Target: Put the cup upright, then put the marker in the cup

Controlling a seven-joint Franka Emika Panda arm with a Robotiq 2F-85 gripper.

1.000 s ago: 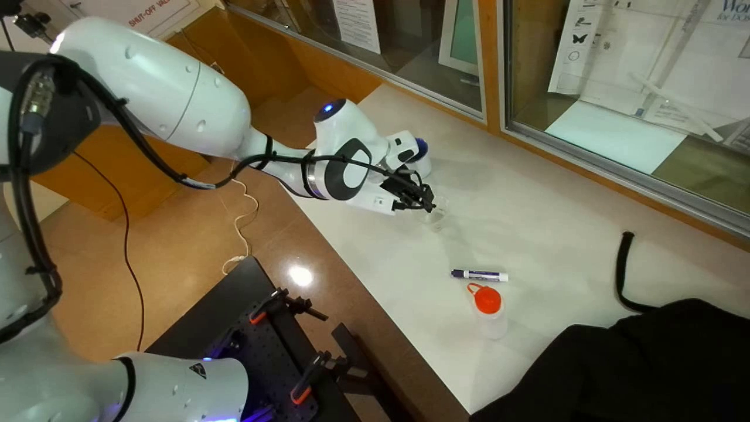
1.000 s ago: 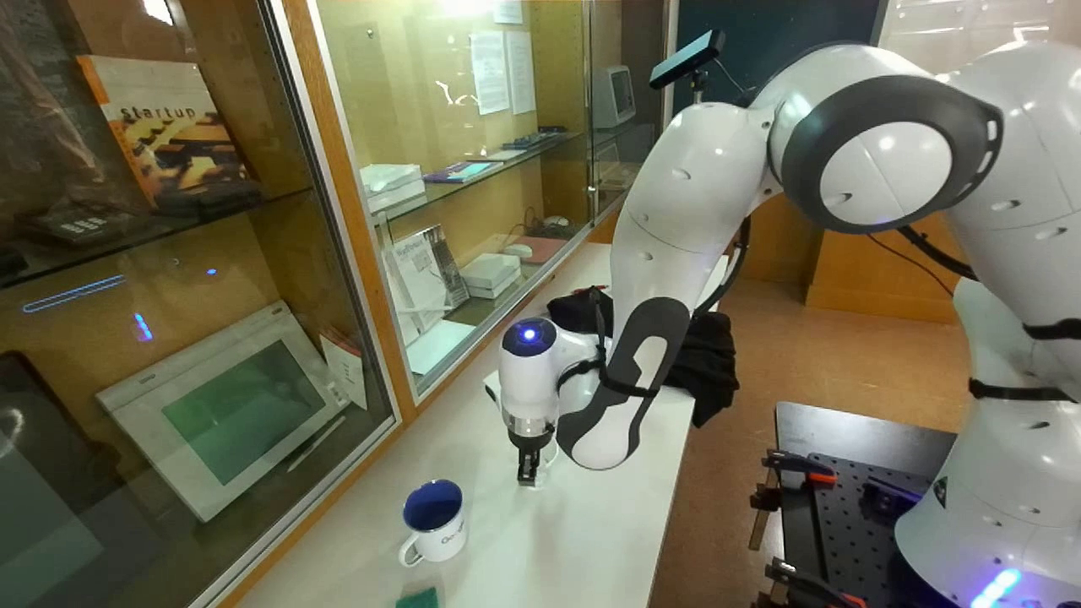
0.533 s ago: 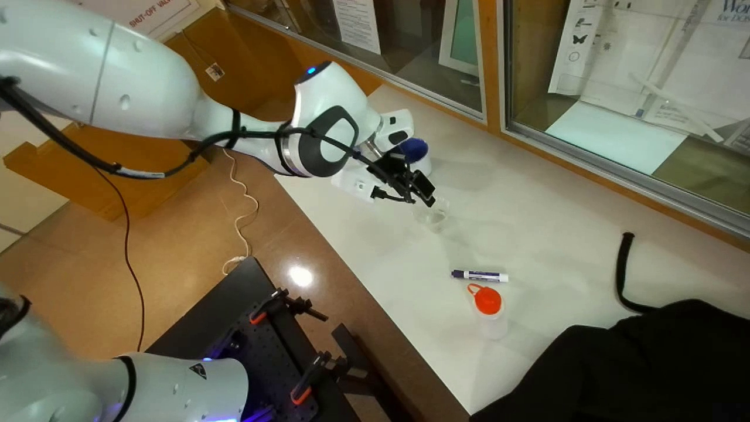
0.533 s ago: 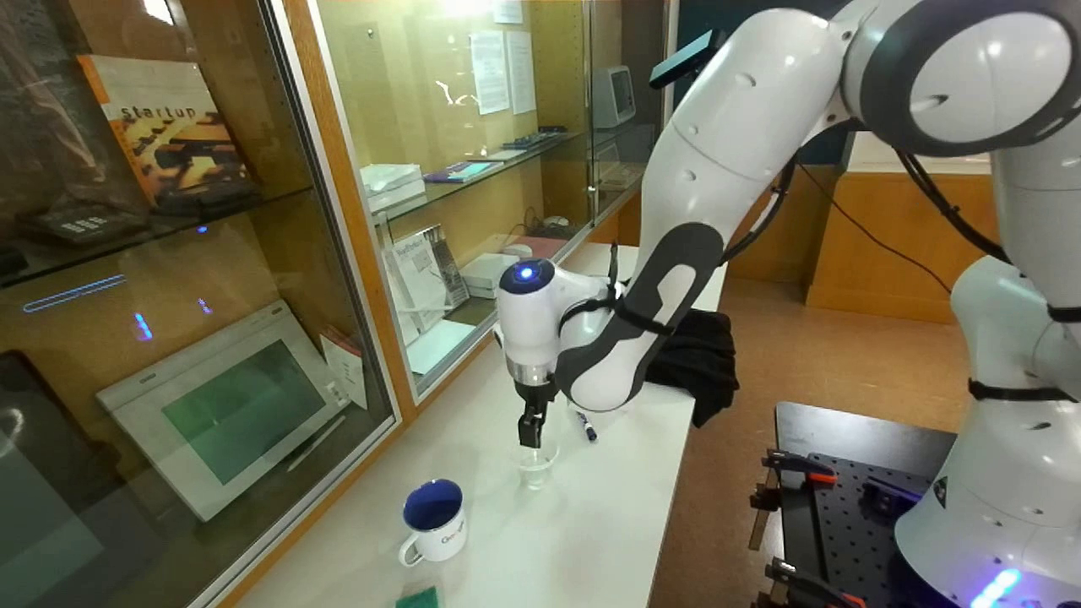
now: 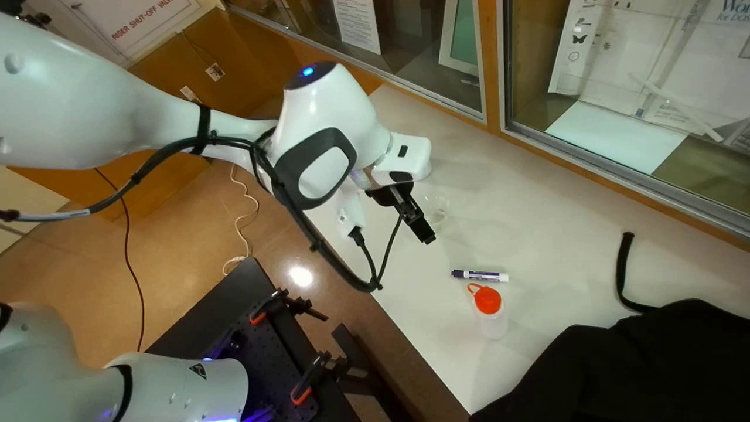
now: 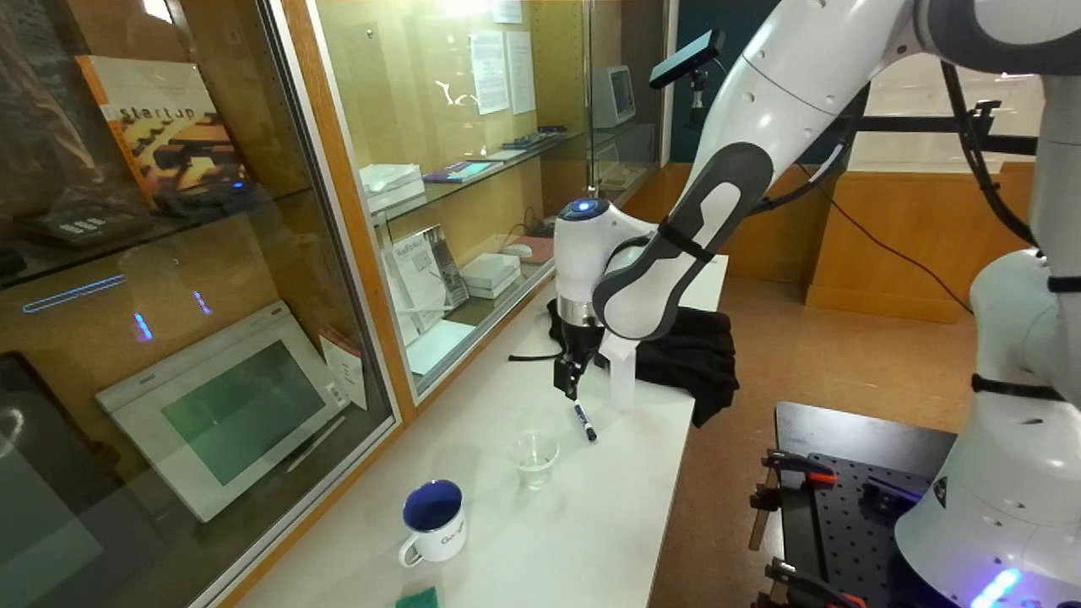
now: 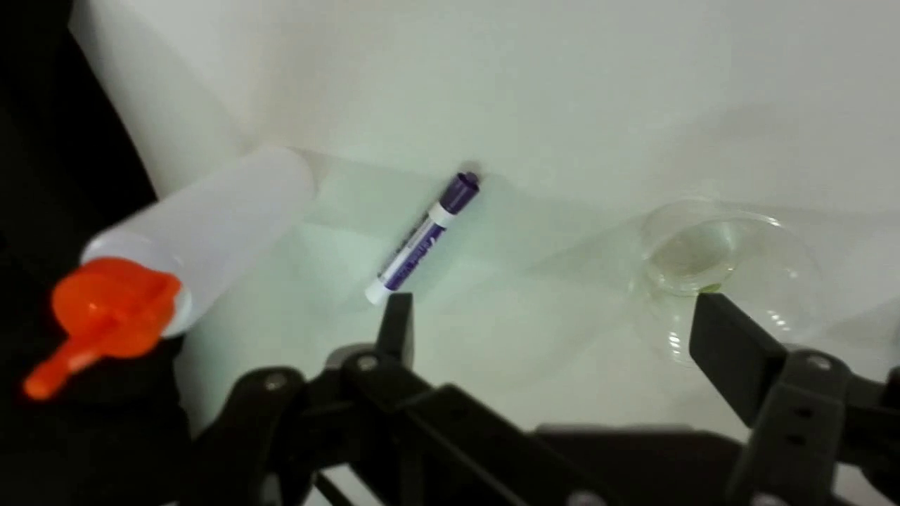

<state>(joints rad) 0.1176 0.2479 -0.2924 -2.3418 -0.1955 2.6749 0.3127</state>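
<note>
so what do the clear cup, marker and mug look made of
Clear cup: smooth, probably plastic, possibly glass; see-through with bright glints. Marker: likely plastic, smooth barrel with printing. Mug: perhaps glazed ceramic or enamelled metal; opaque, white outside, blue inside.

White counter (image 6: 583, 523) beside glass-fronted cabinets (image 6: 353, 211)

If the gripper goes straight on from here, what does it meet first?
Most likely the white counter beside the marker; depth is unclear, so the nearer finger might touch the marker's white end first.
</note>
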